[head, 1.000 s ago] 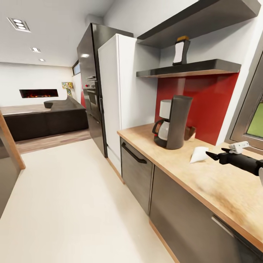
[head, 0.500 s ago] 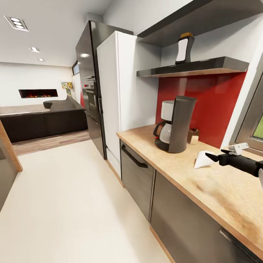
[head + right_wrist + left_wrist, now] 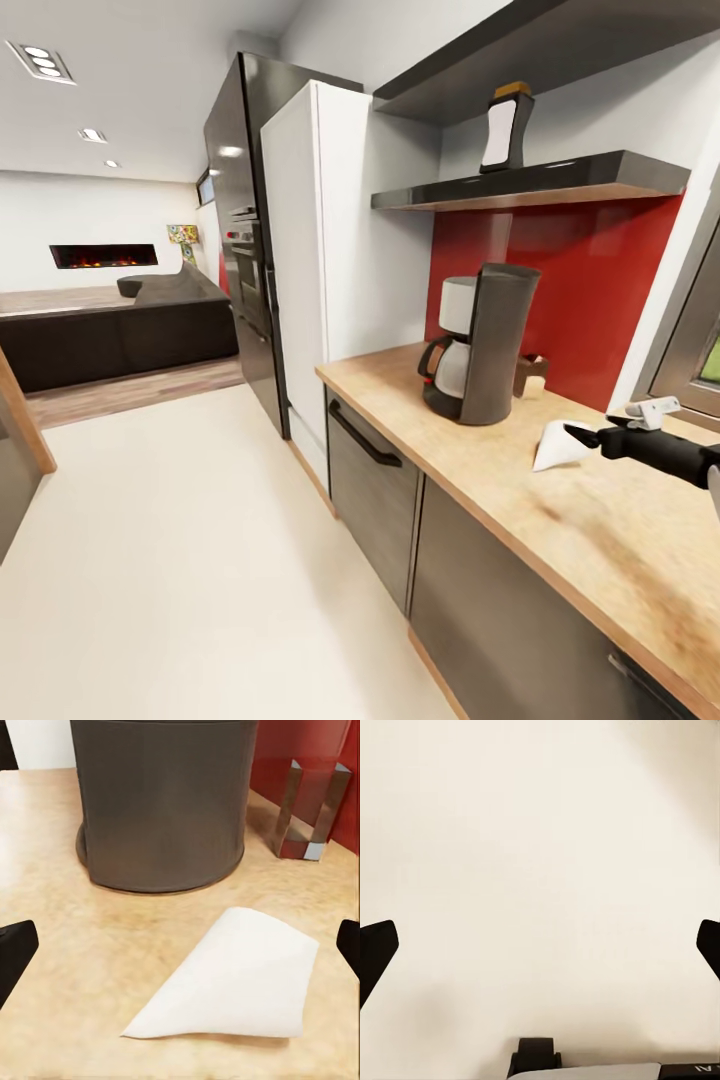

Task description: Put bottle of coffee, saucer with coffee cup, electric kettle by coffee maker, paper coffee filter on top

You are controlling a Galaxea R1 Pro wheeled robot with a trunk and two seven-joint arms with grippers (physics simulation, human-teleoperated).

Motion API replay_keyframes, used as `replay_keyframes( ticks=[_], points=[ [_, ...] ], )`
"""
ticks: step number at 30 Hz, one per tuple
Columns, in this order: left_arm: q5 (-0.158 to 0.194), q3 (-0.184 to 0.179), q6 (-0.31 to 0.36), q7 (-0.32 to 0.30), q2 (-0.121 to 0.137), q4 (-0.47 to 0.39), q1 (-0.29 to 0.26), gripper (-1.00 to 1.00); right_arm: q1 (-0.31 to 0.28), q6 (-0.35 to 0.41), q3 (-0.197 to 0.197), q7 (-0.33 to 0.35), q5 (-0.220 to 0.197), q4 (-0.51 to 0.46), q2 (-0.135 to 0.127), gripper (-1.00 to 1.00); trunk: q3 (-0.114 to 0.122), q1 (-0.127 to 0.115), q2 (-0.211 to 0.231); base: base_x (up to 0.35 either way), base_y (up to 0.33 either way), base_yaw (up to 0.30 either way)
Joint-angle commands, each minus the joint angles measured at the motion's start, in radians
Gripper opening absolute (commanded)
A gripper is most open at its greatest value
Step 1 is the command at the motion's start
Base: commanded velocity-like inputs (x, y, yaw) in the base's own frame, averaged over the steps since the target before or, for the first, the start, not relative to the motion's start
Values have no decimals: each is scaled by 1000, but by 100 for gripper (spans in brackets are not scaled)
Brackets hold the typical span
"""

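Since the earlier frames the whole head view had shifted, so the camera had moved; against the bench, the right gripper had stayed close to the paper coffee filter, its dark tip still overlapping the filter's edge in the head view as before.

In the right wrist view the jaws stood wide apart, one black finger at each side of the frame, with the filter lying flat on the bench between and ahead of them, untouched. The coffee maker stood just beyond the filter, and a small brown holder sat beside it against the red wall.

In the head view the coffee maker stood on the light-wood bench in front of the red backsplash. The bottle of coffee stood upright on the dark shelf above it.

The left gripper had its jaws apart too, over a plain pale surface.
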Motion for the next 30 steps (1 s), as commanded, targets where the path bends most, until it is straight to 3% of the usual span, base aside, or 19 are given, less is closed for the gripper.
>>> replay_keyframes(
  ticks=[1,4,7,13,30],
  points=[
    [0,0,-1,0,0,-1,0,100,-1,7,-1,6,13,-1,0,100,-1,0,-1,29,-20,0],
    [0,0,-1,0,0,-1,0,100,-1,-26,-4,6,71,18,0,100,-1,0,-1,92,-88,0],
    [0,0,-1,0,0,-1,0,100,-1,-63,-5,6,90,56,0,100,-1,0,-1,83,-79,0],
    [-1,0,-1,0,1,-1,0,100,-1,-94,-5,6,101,112,1,100,-1,0,-1,25,-23,0],
    [0,0,-1,0,1,0,0,100,-1,-101,1,6,101,124,3,100,-1,0,-1,47,-1,0]
  ],
)
